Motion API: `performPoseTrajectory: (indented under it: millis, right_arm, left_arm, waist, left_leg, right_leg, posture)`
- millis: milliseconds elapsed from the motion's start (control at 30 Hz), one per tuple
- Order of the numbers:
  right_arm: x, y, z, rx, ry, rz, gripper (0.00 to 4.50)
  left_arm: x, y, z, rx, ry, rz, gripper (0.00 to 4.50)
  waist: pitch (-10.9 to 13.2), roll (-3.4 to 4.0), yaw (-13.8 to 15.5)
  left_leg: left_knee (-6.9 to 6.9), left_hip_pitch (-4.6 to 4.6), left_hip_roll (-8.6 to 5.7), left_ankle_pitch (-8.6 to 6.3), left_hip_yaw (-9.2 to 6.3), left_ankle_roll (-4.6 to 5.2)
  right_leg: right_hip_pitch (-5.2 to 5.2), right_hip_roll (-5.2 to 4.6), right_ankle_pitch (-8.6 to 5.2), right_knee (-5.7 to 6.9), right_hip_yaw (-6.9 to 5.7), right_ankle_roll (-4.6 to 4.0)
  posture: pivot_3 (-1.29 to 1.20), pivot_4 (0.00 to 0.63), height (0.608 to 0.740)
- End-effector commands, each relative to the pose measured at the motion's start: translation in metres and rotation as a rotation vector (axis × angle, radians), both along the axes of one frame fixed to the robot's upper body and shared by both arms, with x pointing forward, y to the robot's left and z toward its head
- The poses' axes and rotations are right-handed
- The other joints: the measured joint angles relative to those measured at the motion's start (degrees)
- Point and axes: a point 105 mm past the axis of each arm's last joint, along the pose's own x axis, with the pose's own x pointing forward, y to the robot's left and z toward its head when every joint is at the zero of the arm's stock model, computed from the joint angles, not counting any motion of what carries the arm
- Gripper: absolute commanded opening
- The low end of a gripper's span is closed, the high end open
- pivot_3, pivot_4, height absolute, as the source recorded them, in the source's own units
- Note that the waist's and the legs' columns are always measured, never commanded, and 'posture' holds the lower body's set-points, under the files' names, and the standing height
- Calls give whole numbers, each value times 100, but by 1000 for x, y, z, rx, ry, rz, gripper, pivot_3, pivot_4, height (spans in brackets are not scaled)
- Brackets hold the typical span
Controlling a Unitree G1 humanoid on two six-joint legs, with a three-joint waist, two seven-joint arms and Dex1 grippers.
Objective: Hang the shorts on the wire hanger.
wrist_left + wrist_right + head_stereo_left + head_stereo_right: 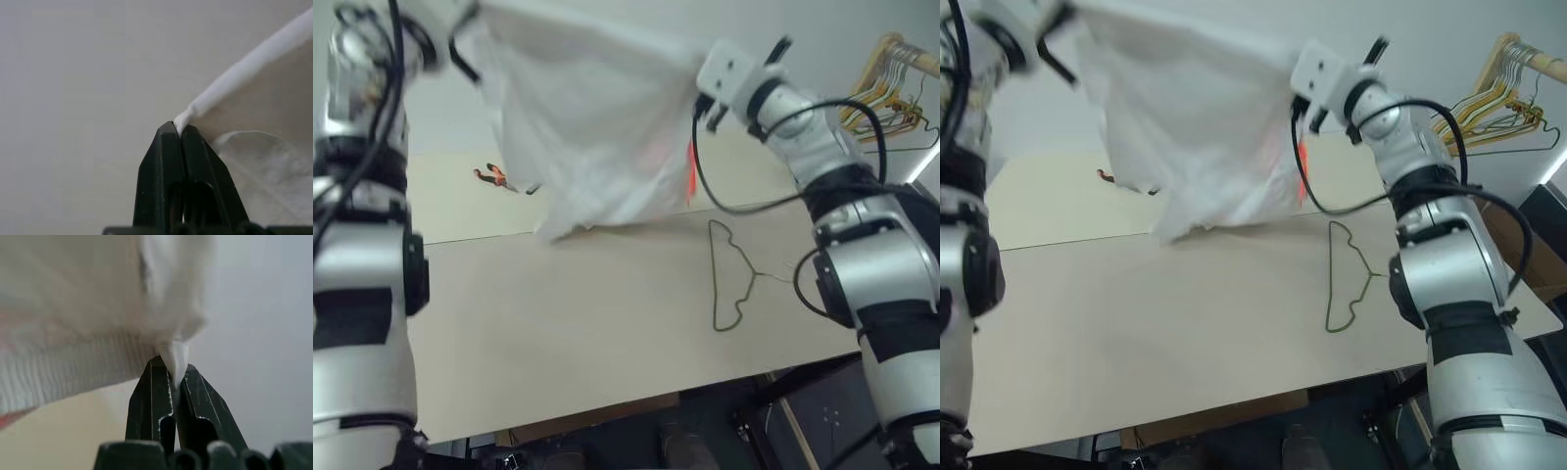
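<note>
**Head view: shorts lifted clear, hanger waiting below**

Head view takes in a long pale counter (607, 323) running across the room, bare along most of its length. Above its far side the shorts (592, 127) hang in the air, stretched between the two raised arms, the cloth sagging in a wide white bag whose lowest fold dangles near the surface. A red-orange mark shows through the cloth on the right-hand side.

Each arm pinches an edge of the shorts. The left gripper (178, 128) has its jaws pressed tight on a thin rolled edge of white cloth; the right gripper (168, 367) is likewise clamped on a tuft of the ribbed band.

On the counter, below and to the right of the shorts, lies the hanger (732, 279), flat, well apart from the cloth and untouched. A rail of other hangers (891, 83) stands off to the far right, and a small orange tool (492, 176) lies on the far side of the counter.

The step in hand looks like the lift and spread. Next, I'd judge, the shorts need bringing over the hanger and draping across its bar, which likely means freeing one hand to steady the wire.
</note>
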Motion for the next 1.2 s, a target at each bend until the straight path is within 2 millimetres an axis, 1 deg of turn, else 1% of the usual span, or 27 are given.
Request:
performPoseTrajectory:
  millis: [33,67,133,200,267,300,333,367,400,467,500,567,600,667,733,767,833,867,900,933,967,1000,1033,1100,1200]
  right_arm:
    - [-20,-27,44,199,-257,-58,33]
    - [-22,-28,44,193,-282,-52,33]
    - [-21,-28,32,150,-280,-32,33]
    - [-17,-29,8,54,-246,-18,33]
    - [-14,-28,-20,-48,-188,23,33]
    - [-13,-26,-38,-126,-149,54,33]
    - [-14,-24,-59,-201,-95,98,33]
    - [-15,-23,-76,-257,-54,130,33]
    - [-16,-20,-99,-321,11,177,33]
    - [-24,-15,-138,-446,107,271,33]
    - [-29,-11,-156,-494,147,320,33]
    - [-40,-6,-183,-578,203,404,33]
    - [-47,-3,-198,-625,237,452,33]
    - [-60,1,-224,-695,300,541,33]
    - [-72,4,-243,-737,342,614,33]
    - [-77,5,-250,-752,356,644,33]
    - [-85,7,-262,-777,366,684,33]
    - [-87,8,-265,-781,365,694,33]
    - [-90,9,-269,-793,365,709,33]
    - [-93,10,-272,-811,361,722,33]
    - [-96,10,-276,-842,350,733,33]
    - [-99,10,-280,-872,345,748,33]
    - [-101,10,-283,-892,340,757,33]
    - [-105,8,-288,-928,332,769,33]
    - [-114,1,-298,-969,331,793,33]
  left_arm:
    - [-58,32,65,-30,-449,220,0]
    - [-70,30,75,-13,-528,224,0]
    - [-77,23,79,37,-581,184,0]
    - [-68,12,64,124,-537,98,0]
    - [-54,4,39,149,-431,-45,0]
    - [-46,-1,20,170,-357,-130,0]
    - [-38,-6,-4,183,-260,-245,0]
    - [-35,-10,-24,192,-193,-334,0]
    - [-32,-12,-52,201,-97,-427,0]
    - [-36,-13,-107,224,97,-592,0]
    - [-44,-12,-131,211,181,-657,0]
    - [-64,-12,-169,183,338,-758,0]
    - [-79,-11,-187,166,442,-801,0]
    - [-110,-14,-215,162,638,-869,0]
    - [-136,-15,-233,163,801,-900,0]
    - [-147,-16,-239,163,860,-906,0]
    - [-166,-13,-251,134,1015,-908,0]
    - [-177,-11,-257,138,1103,-907,0]
    - [-188,-9,-266,154,1199,-901,0]
    - [-198,-7,-273,170,1278,-894,0]
    - [-207,-5,-280,194,1354,-888,0]
    - [-220,-4,-289,219,1448,-884,0]
    - [-228,-3,-294,234,1507,-883,0]
    - [-238,-4,-301,252,1567,-875,0]
    - [-250,-16,-313,261,1602,-879,0]
  waist:
    - [0,0,-26]
    - [1,1,-32]
    - [1,1,-39]
    - [0,1,-30]
    - [0,5,26]
    - [-1,9,53]
    - [1,13,65]
    - [1,12,62]
    - [0,13,47]
    - [-4,23,-14]
    - [-4,24,-78]
    - [-3,24,-255]
    - [-3,24,-307]
    - [-4,23,-486]
    - [-2,20,-526]
    - [-1,20,-509]
    - [3,23,-468]
    - [9,25,-442]
    - [12,29,-411]
    - [23,35,-386]
    - [26,39,-364]
    - [29,41,-329]
    - [29,41,-296]
    - [29,40,-224]
    - [28,40,-124]
  left_leg:
    - [-16,-33,-13,1,3,-2]
    - [-22,-66,-29,3,3,-4]
    - [-24,-103,-51,1,3,-1]
    - [-25,-108,-65,-6,11,12]
    - [-9,-96,-70,-11,32,21]
    - [-2,-79,-70,-13,37,25]
    - [1,-48,-68,-12,36,32]
    - [1,-19,-67,-19,38,57]
    - [9,2,-68,-28,40,85]
    - [20,24,-67,-23,40,99]
    - [33,45,-63,-27,39,105]
    - [60,50,-58,-29,27,109]
    - [70,50,-52,-30,6,110]
    - [74,48,-50,-30,-6,110]
    - [72,58,-45,-33,-17,115]
    - [73,65,-45,-33,-15,115]
    - [66,115,-47,-35,-14,118]
    - [62,147,-47,-38,-13,123]
    - [55,197,-47,-43,-8,132]
    - [55,225,-48,-46,-10,136]
    - [48,276,-45,-47,-8,138]
    - [44,307,-42,-49,-8,141]
    - [44,331,-42,-49,-9,141]
    - [44,360,-40,-50,-6,141]
    - [44,360,-40,-50,-5,141]
  right_leg:
    - [-43,-15,0,4,-4,0]
    - [-82,-30,0,2,-5,1]
    - [-125,-48,5,1,-12,12]
    - [-123,-59,9,-14,-18,24]
    - [-63,-58,13,-50,-33,40]
    - [-27,-57,8,-68,-38,51]
    - [29,-56,4,-105,-46,58]
    - [65,-54,8,-117,-48,64]
    - [94,-54,13,-116,-47,69]
    - [129,-54,31,-119,-45,73]
    - [156,-50,33,-116,-42,73]
    - [159,-45,40,-102,-35,74]
    - [156,-40,42,-91,-21,74]
    - [145,-39,45,-80,-6,75]
    - [150,-34,44,-62,-1,74]
    - [150,-31,44,-58,1,74]
    - [192,-29,41,-50,1,70]
    - [225,-25,40,-55,1,69]
    - [269,-24,31,-76,4,64]
    - [311,-23,24,-84,0,65]
    - [361,-18,1,-98,-5,89]
    - [394,-14,-25,-105,-6,97]
    - [421,-14,-46,-105,-13,80]
    - [447,-14,-52,-104,-13,73]
    - [448,-15,-53,-104,-12,70]
  posture:
    - [-8,0,740]
    - [-8,0,740]
    - [-7,0,740]
    - [-1,0,740]
    - [3,0,740]
    - [2,0,740]
    - [3,0,740]
    - [7,0,740]
    - [7,0,740]
    - [13,0,740]
    - [17,0,740]
    - [22,0,740]
    - [31,0,740]
    - [38,0,740]
    - [50,11,740]
    - [56,16,740]
    - [58,17,740]
    - [58,19,740]
    - [57,20,740]
    - [54,19,740]
    - [51,19,740]
    - [50,20,740]
    - [48,20,740]
    - [44,20,740]
    - [30,23,740]
